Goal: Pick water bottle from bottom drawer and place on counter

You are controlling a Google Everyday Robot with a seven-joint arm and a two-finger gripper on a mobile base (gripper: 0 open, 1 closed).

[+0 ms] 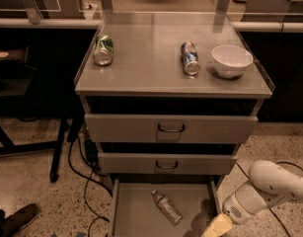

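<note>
The water bottle [166, 207] lies on its side in the open bottom drawer [133, 214], cap pointing to the back left. My gripper [216, 226] hangs at the drawer's front right corner, to the right of the bottle and apart from it, on the white arm [269, 186]. The grey counter [151, 65] tops the cabinet above.
On the counter lie a green can [103, 49] at the left and a blue can [190, 58] near a white bowl [232, 60]. Two upper drawers [170, 128] stand slightly pulled out. Cables [84, 181] trail on the floor at the left, and a shoe [15, 220] shows at the bottom left.
</note>
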